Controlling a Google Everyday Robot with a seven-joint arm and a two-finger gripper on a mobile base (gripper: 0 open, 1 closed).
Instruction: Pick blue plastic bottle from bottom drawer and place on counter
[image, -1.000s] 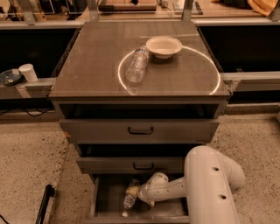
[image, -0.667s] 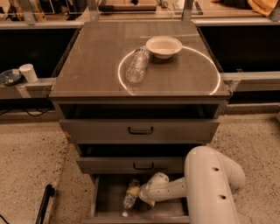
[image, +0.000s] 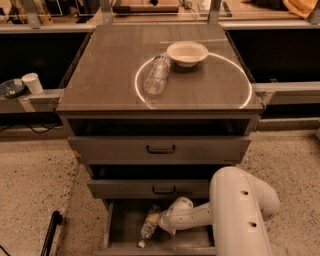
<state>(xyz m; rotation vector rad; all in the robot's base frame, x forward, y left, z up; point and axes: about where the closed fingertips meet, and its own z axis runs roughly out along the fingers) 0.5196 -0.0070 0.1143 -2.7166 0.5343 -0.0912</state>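
The blue plastic bottle (image: 148, 229) lies in the open bottom drawer (image: 124, 224), its white cap pointing toward the drawer's front. My gripper (image: 159, 222) reaches into the drawer from the right, on the end of the white arm (image: 240, 210), and sits right against the bottle's upper part. The counter (image: 105, 75) above carries a bright ring-shaped reflection.
Another clear bottle (image: 156, 74) lies on the counter beside a cream bowl (image: 187, 52). The two upper drawers (image: 160, 149) stand slightly open. A white cup (image: 33, 83) sits on a ledge at the left. A black pole (image: 50, 232) lies on the floor to the left.
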